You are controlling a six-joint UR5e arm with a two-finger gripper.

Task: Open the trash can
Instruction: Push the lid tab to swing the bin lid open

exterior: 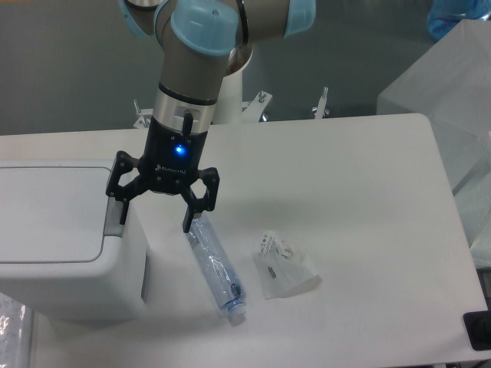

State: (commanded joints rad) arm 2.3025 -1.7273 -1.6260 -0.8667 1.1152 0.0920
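Trash can (54,253) sits at the lower left of the frame, its flat lid down and the grey push tab (115,218) on the lid's right edge. Claw (153,215) hangs spread and empty just above that edge, one finger (121,205) right by the tab, seemingly lined up to press it. White surface (360,192) also carries a clear plastic bottle (217,268) and a small plastic packet (280,264) at centre; a grey wall stands behind.
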